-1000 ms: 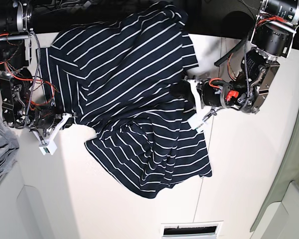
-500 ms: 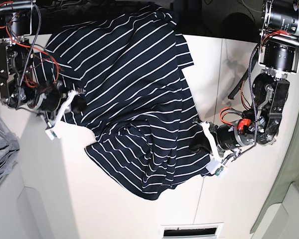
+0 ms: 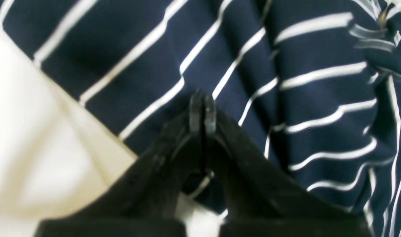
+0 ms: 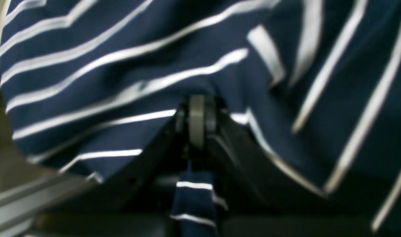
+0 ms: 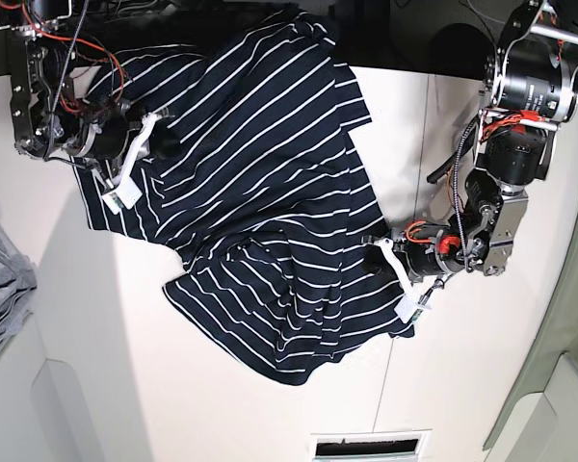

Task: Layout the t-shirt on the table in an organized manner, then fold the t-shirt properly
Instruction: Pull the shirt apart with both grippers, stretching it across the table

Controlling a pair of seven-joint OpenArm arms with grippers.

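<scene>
You are at the spreading step: the t-shirt (image 5: 270, 212) lies rumpled on the bench (image 5: 482, 366). The left gripper (image 3: 203, 110) is shut and empty; the right gripper (image 4: 197, 115) pinches fabric. Next, I judge, you need to draw the cloth flat.

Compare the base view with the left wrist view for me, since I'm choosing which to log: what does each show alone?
Only the base view shows the whole crumpled navy white-striped fabric t-shirt, the right end effector, and a plain grey cloth at the edge. Only the left wrist view shows the left end effector close up, jaws shut on nothing. Both share the shirt, the matte white table and that left end effector.
</scene>
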